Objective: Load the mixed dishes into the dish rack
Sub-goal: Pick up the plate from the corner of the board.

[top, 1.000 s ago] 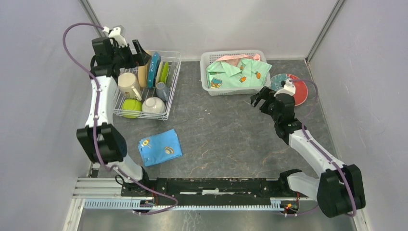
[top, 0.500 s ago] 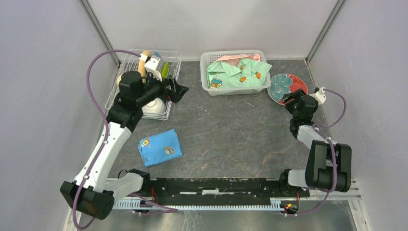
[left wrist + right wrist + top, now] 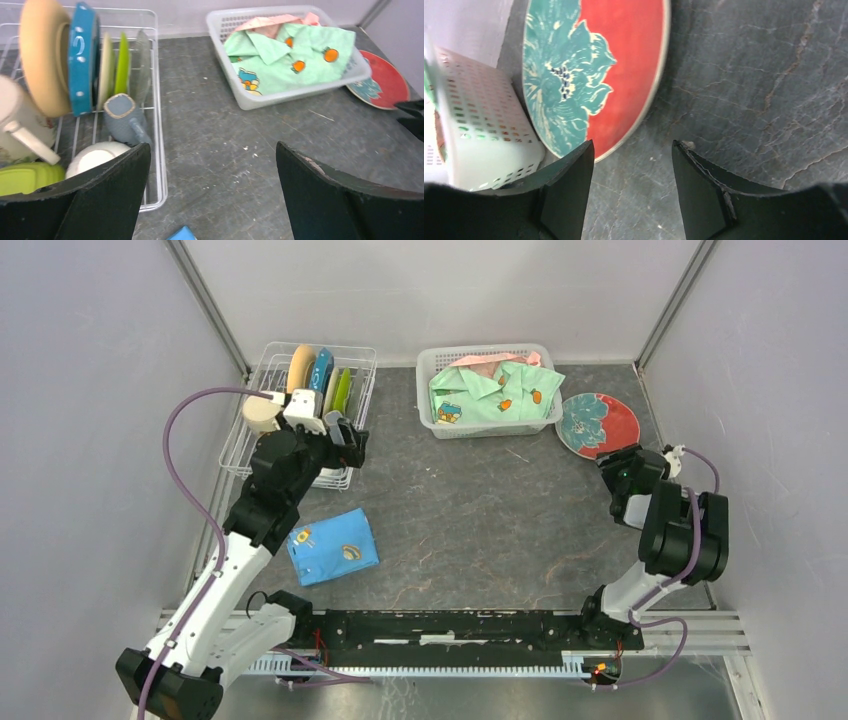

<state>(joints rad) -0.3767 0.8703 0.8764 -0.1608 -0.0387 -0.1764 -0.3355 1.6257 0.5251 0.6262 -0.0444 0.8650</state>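
The left gripper was held wide open and empty, the dish rack ahead to its left. The right gripper was parted, nothing grasped, the red plate just ahead.

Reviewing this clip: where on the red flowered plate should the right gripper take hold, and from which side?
Probably the rim nearest the right gripper, on the side away from the white basket. The red flowered plate lies flat on the table, so only its thin edge offers a pinch, one finger over, one slipping under.
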